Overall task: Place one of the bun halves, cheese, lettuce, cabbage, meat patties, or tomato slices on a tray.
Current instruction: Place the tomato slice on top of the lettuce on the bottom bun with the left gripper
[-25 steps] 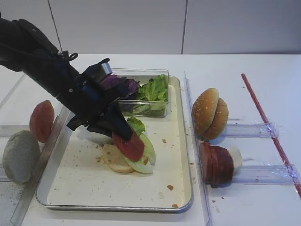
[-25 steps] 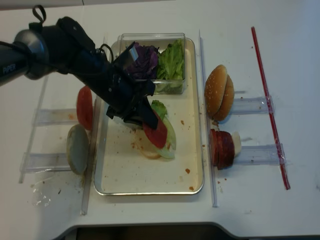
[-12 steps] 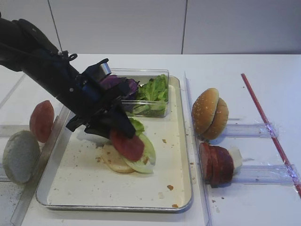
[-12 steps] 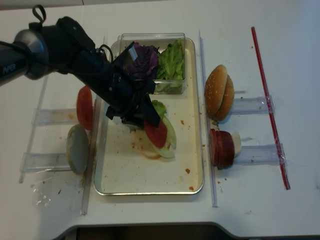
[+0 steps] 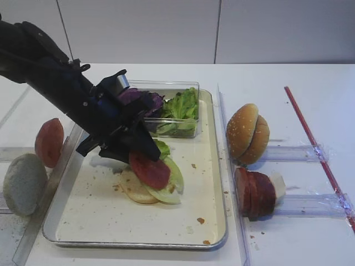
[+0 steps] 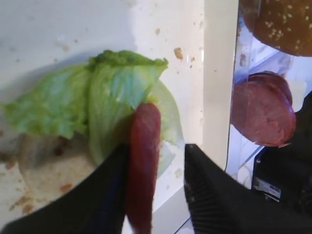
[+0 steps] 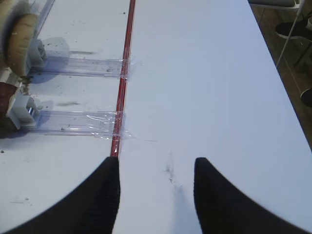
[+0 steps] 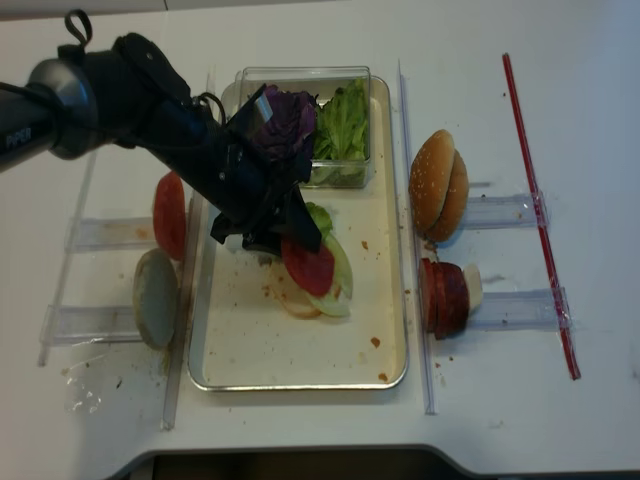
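since a second ago the left gripper [image 6: 155,195] has parted its jaws around the tomato slice [image 5: 149,170]; the slice has settled lower onto the lettuce [image 5: 171,180], though its upper edge is right at the gripper. in the wrist view the slice [image 6: 142,165] stands on edge between the two dark fingers [image 6: 209,195], against the left one and with a clear gap to the right one, so the gripper is partly open and no longer pinching it.

on the tray [image 5: 216,221] the pale bun half [image 5: 135,188] lies near the middle, with the lettuce leaf over its right side and the tomato slice leaning on top. at the tray's far end sits a clear box [image 5: 188,130] holding purple cabbage [image 5: 141,98] and more green leaves.

left of the tray, on the tabletop [image 5: 310,244], stand another tomato slice [image 5: 49,142] and a pale bun half [image 5: 24,183]. right of the tray stand a sesame bun [image 5: 247,133] and, nearer, the meat patties [image 5: 255,193]. further right lies a red strip [image 5: 319,149].

the right gripper [image 7: 156,195] hovers over bare tabletop well right of the tray, jaws spread wide with nothing between them.
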Motion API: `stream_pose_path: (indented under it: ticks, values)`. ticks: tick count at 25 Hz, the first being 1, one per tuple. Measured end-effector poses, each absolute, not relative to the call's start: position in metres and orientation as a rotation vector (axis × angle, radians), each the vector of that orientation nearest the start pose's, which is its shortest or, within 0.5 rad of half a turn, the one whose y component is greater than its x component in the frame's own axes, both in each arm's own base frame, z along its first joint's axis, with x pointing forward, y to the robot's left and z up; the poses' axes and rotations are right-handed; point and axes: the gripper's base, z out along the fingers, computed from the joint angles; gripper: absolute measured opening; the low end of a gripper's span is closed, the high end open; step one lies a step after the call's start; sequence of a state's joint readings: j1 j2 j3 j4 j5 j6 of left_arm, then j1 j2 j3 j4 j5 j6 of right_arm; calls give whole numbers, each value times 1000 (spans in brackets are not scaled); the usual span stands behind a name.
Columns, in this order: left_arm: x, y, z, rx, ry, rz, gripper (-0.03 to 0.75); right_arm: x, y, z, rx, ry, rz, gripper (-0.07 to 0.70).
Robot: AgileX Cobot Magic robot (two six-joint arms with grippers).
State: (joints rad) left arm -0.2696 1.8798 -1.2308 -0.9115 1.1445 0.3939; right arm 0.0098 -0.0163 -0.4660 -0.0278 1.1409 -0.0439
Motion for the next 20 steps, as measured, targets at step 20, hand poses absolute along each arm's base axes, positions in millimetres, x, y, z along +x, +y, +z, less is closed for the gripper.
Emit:
stream_pose_path:
  ticks: [20]
  values:
    - [337,-145,223,256,3077,-917,255,-7,-2,261,-55,2142,-54,374]
